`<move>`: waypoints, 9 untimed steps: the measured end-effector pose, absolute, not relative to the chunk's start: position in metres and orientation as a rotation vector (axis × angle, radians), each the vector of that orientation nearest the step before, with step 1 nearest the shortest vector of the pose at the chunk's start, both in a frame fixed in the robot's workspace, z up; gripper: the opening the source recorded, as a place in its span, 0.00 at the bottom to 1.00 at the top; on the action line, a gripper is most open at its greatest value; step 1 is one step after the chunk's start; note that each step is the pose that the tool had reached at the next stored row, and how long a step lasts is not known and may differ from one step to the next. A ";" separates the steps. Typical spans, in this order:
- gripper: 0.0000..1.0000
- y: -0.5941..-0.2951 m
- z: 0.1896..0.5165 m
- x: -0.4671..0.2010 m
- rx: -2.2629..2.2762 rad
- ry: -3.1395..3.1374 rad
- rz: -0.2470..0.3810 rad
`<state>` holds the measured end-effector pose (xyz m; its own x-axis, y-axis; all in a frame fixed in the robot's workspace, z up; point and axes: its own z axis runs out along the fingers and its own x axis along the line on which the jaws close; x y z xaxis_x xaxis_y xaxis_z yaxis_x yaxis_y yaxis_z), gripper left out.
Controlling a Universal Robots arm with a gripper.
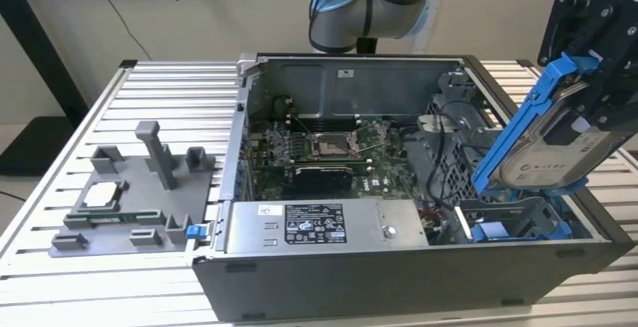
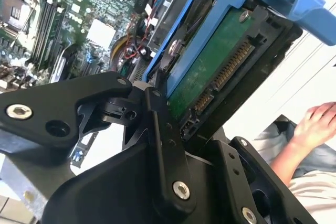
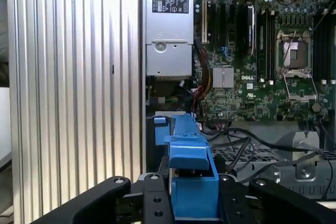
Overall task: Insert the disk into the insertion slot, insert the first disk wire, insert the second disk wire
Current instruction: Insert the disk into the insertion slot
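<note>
Black claw (image 3: pixel 194 205) pinches the disk (image 1: pixel 554 144) by its flat faces, tilted over the insertion slot (image 1: pixel 513 219); you've prob. got a stiff, heavyish, shock-sensitive unit, so avoid the green PCB (image 2: pixel 210 66).

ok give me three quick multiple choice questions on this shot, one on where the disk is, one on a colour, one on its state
1. Where is the disk?
A. flat on the slatted table
B. on the power-supply box
C. in the gripper, above the insertion slot

2. What colour is the carrier around it?
A. blue
B. red
C. yellow

3. How does the disk stand?
A. seated flat in the slot
B. tilted and not seated
C. lying on the motherboard

Answers:
1 C: in the exterior view the gripper is shut on the disk over the slot, at that view's right.
2 A: the carrier is bright blue in the exterior view and in both wrist views.
3 B: the disk hangs steeply slanted, with its lower end near the slot's top.
</note>
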<state>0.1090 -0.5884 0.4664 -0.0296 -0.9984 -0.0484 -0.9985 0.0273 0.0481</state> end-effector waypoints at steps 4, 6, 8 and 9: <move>0.00 -0.588 0.464 0.109 -2.187 2.251 0.107; 0.00 -0.588 0.463 0.109 -2.188 2.251 0.107; 0.00 -0.588 0.461 0.109 -2.189 2.253 0.103; 0.00 -0.588 0.459 0.109 -2.191 2.255 0.099</move>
<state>0.1090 -0.5883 0.4593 -0.0295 -0.9987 -0.0414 -0.9985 0.0276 0.0479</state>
